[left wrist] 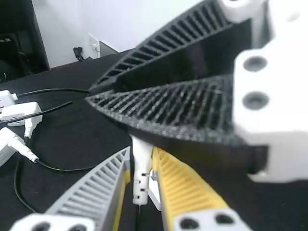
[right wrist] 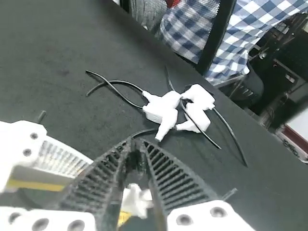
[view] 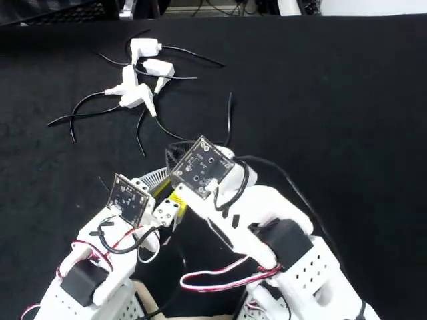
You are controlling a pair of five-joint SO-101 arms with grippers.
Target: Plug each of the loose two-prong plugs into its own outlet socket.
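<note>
Several loose white two-prong plugs (view: pixel 141 72) with black cords lie in a heap at the table's far left, also seen in the left wrist view (left wrist: pixel 19 113) and the right wrist view (right wrist: pixel 175 108). My left gripper (view: pixel 163 189), with grey and yellow fingers, is shut on a white plug (left wrist: pixel 138 175), its cord end toward the wrist (left wrist: pixel 140 154). My right gripper (view: pixel 172 157) has black ribbed fingers (left wrist: pixel 183 108) with tips together (right wrist: pixel 132 143), lying across and just over the held plug (right wrist: pixel 134 199). Whether it touches the plug is hidden.
Black cords (view: pixel 93 110) trail from the heap toward the left edge and the arms. The black table (view: pixel 333 100) is bare on its right half. A chair with checked cloth (right wrist: pixel 231 33) stands beyond the far edge.
</note>
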